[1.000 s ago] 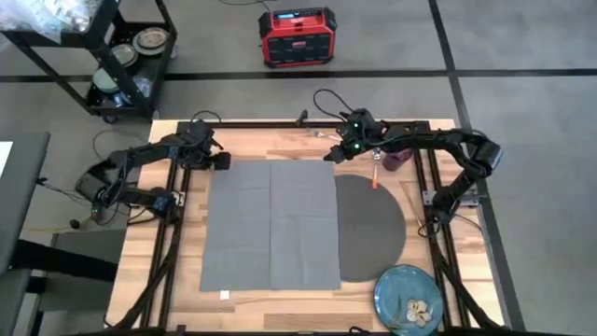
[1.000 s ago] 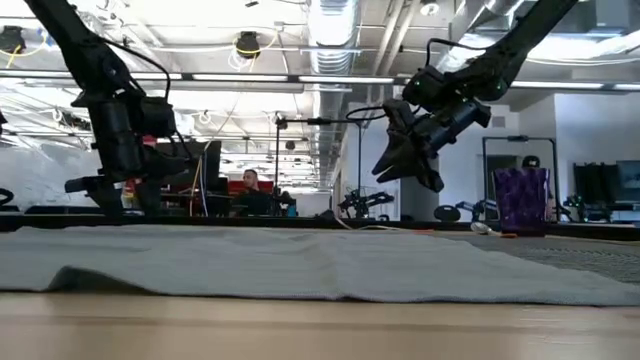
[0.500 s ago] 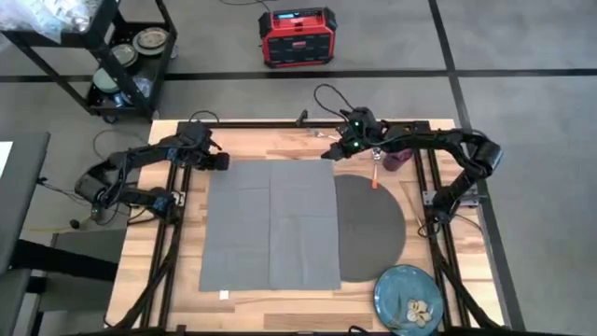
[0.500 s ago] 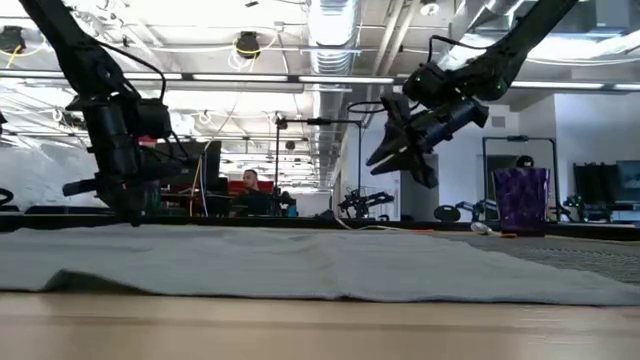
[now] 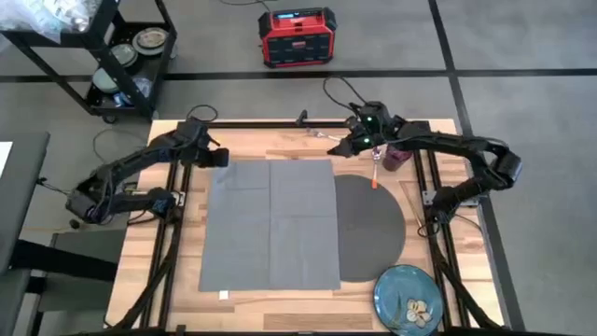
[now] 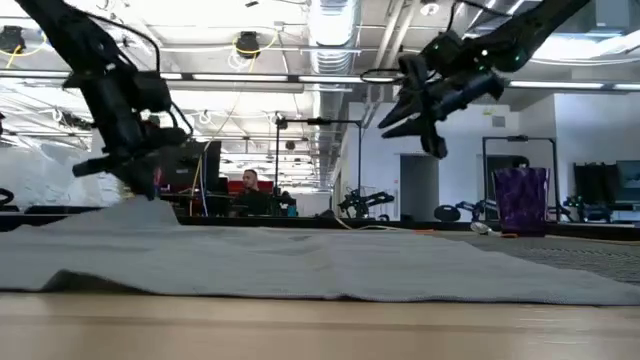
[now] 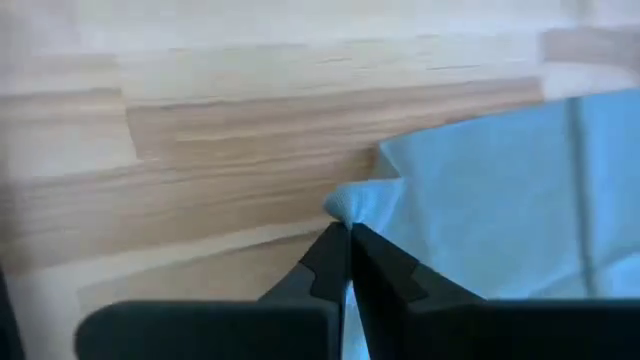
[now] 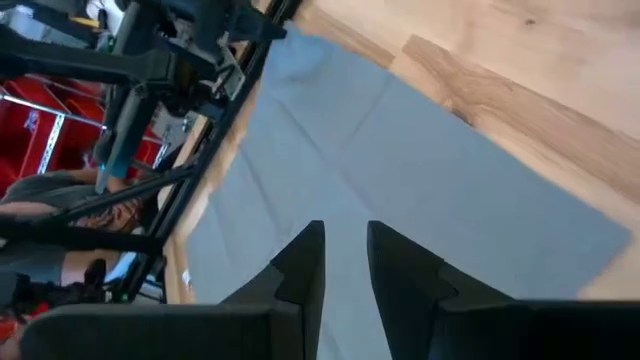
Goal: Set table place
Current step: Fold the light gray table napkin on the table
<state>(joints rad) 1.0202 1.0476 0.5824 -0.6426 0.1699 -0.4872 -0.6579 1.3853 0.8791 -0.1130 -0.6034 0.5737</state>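
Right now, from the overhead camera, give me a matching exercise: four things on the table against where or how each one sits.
Things:
1. napkin
2. plate
3. purple cup
4. left gripper

Places or states:
A. at the table's near right corner
B. spread flat across the middle, overlapping the round mat
C. shut on the napkin's far left corner
D. near the far right edge, by the right gripper

Pairs: 1-B, 2-A, 3-D, 4-C
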